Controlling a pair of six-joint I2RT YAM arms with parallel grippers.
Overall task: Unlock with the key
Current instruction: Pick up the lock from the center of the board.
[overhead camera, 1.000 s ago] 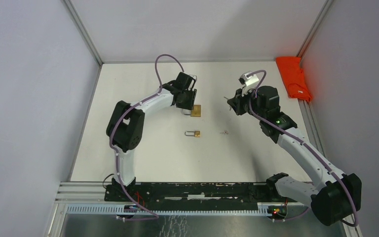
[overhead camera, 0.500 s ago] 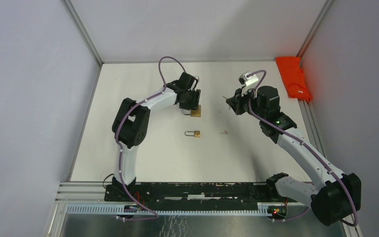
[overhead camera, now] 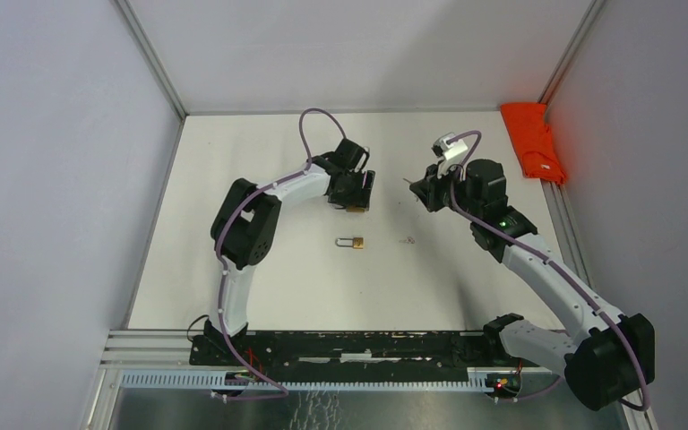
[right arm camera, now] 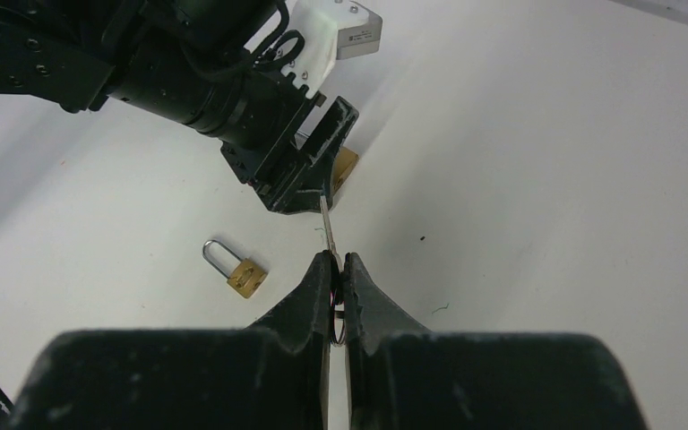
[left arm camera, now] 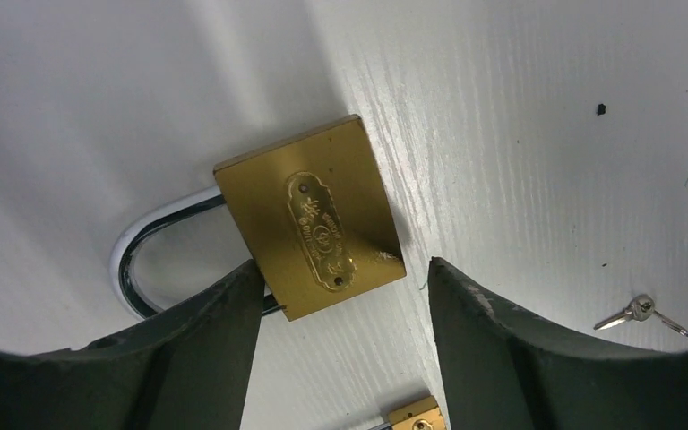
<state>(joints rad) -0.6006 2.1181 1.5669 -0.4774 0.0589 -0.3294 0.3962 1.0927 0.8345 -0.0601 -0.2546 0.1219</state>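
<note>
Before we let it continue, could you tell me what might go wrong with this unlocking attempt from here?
The open left gripper straddles one end of the large padlock, lying flat; closing may skid or pivot it. The right gripper pinches the thin key by its end, so it could twist on insertion.

big lock (left arm camera: 309, 228): flat on the table (overhead camera: 260, 179), behind the small lock (overhead camera: 353, 242)
loose keys (overhead camera: 405, 240): right of the small lock

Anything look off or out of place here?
Nothing damaged or spilled. Two oddities: loose keys lie on the table, right of the small padlock, though the right end effector pinches a key. An orange cloth sits crumpled at the far right corner.
</note>
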